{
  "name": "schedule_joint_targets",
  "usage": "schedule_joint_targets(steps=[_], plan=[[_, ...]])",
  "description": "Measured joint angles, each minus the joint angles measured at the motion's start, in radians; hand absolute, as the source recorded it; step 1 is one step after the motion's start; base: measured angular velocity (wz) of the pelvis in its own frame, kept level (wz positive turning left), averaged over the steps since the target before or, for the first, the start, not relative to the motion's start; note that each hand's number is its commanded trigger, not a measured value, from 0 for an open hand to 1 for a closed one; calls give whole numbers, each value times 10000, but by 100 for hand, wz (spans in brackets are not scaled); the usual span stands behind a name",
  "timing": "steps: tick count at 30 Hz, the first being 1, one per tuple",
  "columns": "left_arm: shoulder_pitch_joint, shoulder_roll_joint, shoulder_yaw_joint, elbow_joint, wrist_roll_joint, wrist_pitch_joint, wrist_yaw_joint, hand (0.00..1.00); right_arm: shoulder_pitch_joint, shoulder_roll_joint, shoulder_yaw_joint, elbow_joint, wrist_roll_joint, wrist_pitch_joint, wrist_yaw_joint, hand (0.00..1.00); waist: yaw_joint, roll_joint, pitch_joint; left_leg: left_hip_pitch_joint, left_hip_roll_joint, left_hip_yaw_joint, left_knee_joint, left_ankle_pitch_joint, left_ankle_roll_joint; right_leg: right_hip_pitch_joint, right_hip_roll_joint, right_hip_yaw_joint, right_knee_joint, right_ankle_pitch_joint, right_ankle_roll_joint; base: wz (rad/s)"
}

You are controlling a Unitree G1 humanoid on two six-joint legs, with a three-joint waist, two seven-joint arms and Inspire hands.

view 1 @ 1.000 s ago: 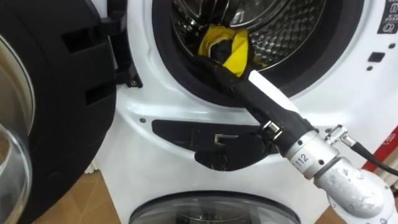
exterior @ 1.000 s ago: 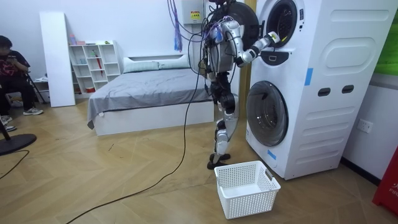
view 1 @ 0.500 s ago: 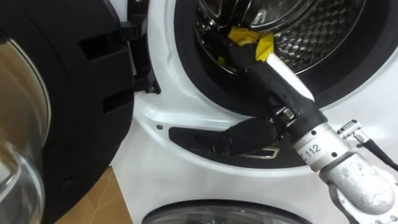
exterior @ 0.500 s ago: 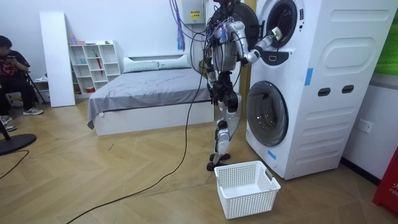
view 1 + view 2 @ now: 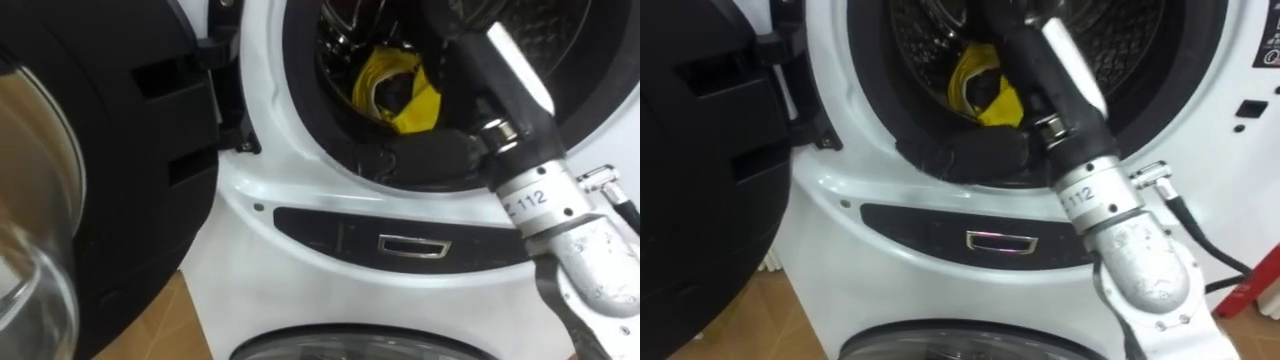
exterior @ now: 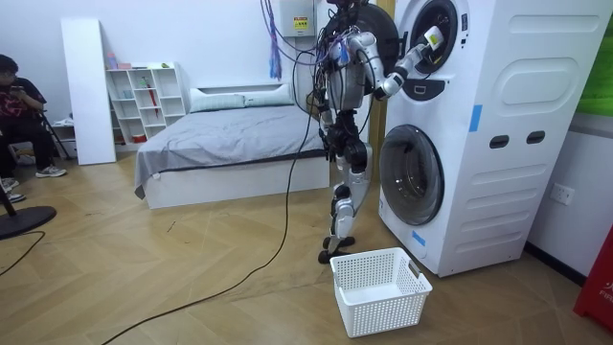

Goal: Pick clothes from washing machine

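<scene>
White steel fronts the stacked washing machine (image 6: 479,134), where the humanoid stands upright close before the upper drum mouth (image 5: 305,110), right arm raised into it. Left of the drum mouth, the black, glass-centred door (image 5: 100,180) hangs wide open. Far below the drum mouth, on the wooden floor by the robot's feet, a white laundry basket (image 6: 383,309) waits. Over the past second the right hand (image 5: 485,90) has swung from a low slant across the bottom of the drum mouth to a steeper, higher line through its right half. The yellow cloth (image 5: 418,108), bunched tight at the end of the hand half a second ago, now shows larger, as a looser loop. It sits inside the drum mouth, just left of the hand and above the lower rim. In the room view the hand's yellow spot has climbed with the arm. The hand is open, not closed on the cloth. The hand has risen without the garment, which has not cleared the rim of the drum mouth. The pick therefore looks under way rather than done, with the carry down to the basket still ahead. Just below the drum mouth, the chrome pull (image 5: 414,245) on the dark panel, largely covered half a second ago, now lies bare.
</scene>
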Motion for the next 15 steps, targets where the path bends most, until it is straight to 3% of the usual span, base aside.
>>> schedule_joint_targets(steps=[6,11,15], plan=[[67,-269,195,5,-28,133,8,0,3,-2,-291,83,91,0,-562,0,-39,65,34,-7,-28,4,94,-26,68,37,-36,-35,0,-1,1,0],[97,-280,431,6,-23,129,50,0,2,-92,-657,118,167,0,-674,0,-132,142,-14,26,-73,1,76,10,131,62,-80,-44,2,-2,3,0],[127,-300,690,10,0,131,57,0,3,-145,-986,120,-122,0,-739,0,-367,184,2,29,-95,4,72,25,164,69,-100,-26,5,-3,7,0]])
